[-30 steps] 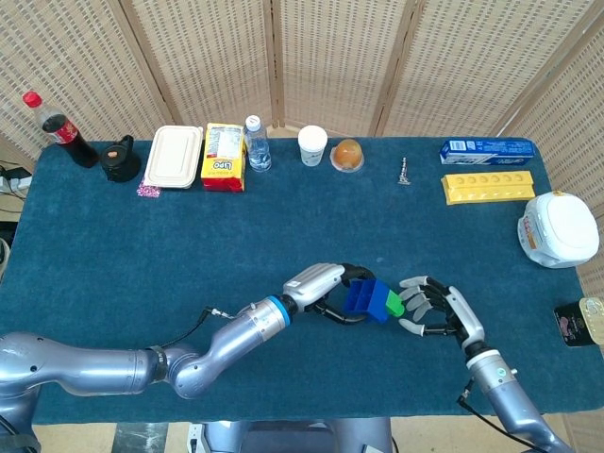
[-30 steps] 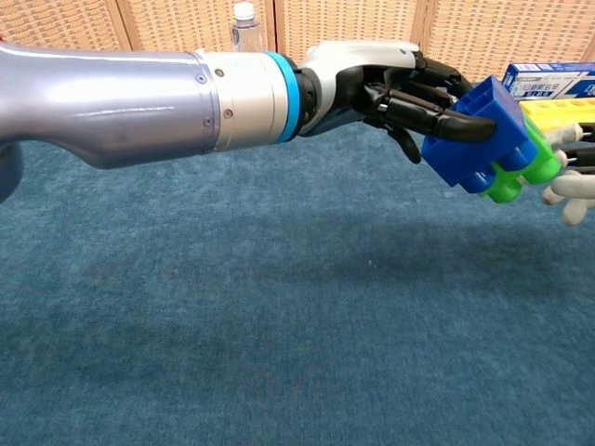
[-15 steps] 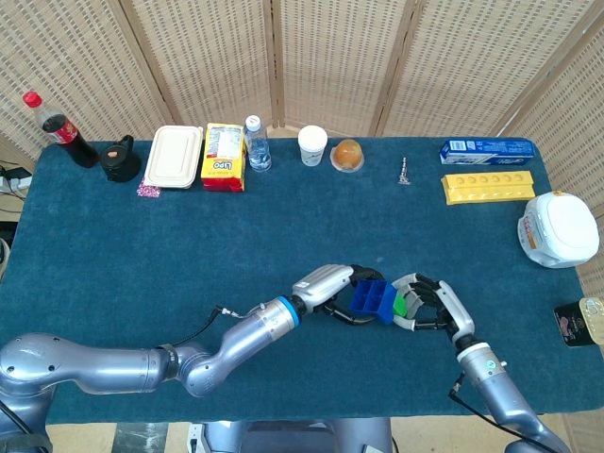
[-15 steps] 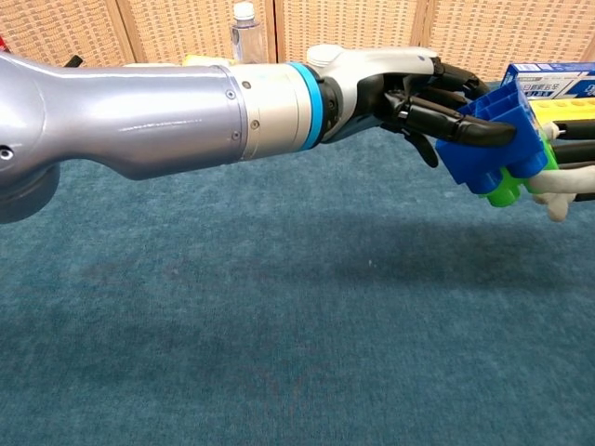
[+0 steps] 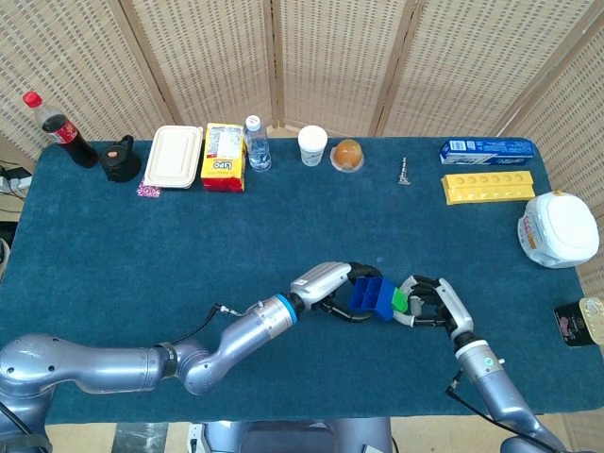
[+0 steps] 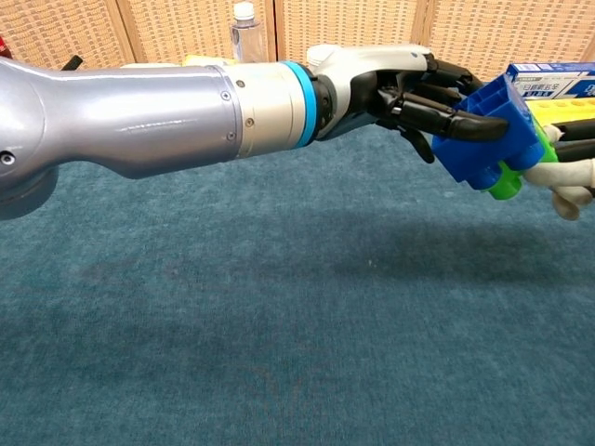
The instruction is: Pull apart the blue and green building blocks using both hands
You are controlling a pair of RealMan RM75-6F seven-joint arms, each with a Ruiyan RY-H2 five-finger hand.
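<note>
A blue block and a green block are still joined, held above the blue cloth near the table's front. My left hand grips the blue block with its dark fingers wrapped over it. From the right, my right hand closes its white fingers around the green block. In the chest view most of the right hand is cut off at the frame's edge.
Along the far edge stand a cola bottle, a white box, a yellow Lipo pack, a water bottle, a cup and a yellow tray. A white lidded tub sits at right.
My right hand moved in from spread fingers beside the blocks and closed around the green block. The left hand kept its hold on the blue block, shifting slightly.
</note>
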